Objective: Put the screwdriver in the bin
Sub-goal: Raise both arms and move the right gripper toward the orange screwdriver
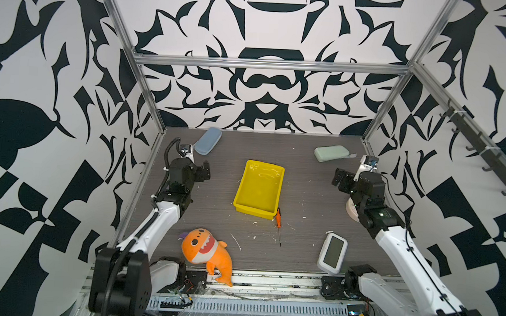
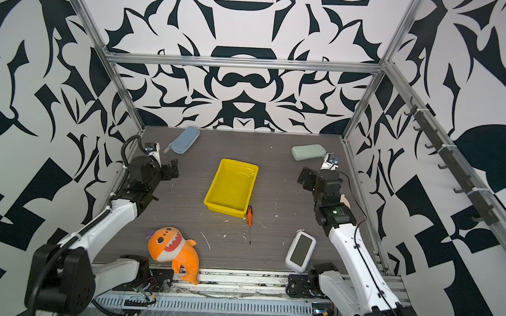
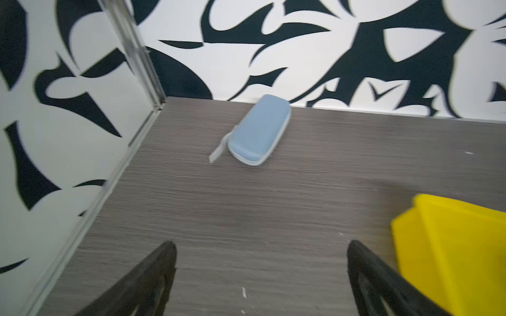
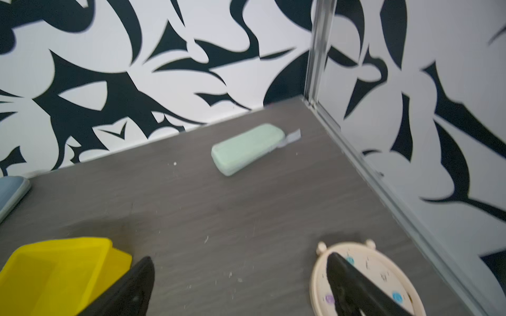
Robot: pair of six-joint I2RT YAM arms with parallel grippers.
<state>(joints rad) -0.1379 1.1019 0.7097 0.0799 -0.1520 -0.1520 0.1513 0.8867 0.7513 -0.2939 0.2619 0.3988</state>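
Lying flat on the grey table (image 1: 306, 194), the screwdriver (image 1: 278, 219) is outside the bin (image 1: 259, 188), just beside its near-right corner. Black cap end is twd the bin wall, thin shaft pointing near. Whether the cap touches the wall, can't tell. Bin sits mid-table, long side running far-to-near, nothing in it.

L gripper (image 3: 261, 243) hangs over the far-left part of the table, well apart from the screwdriver. Its jaws are spread wide w/ nothing btwn them, so it holds nothing. R gripper (image 4: 240, 257) mirrors it on the far right, jaws at full spread, also empty.

Blue case (image 1: 207, 141) lies far-left by the back wall, green case (image 1: 331, 153) far-right. Cream clock (image 4: 367, 264) lies flat below the R arm, near the right edge. Orange shark plush (image 1: 202, 248) is near-left, tail over the table's near edge. White device w/ dark screen (image 1: 332, 253) is near-right.
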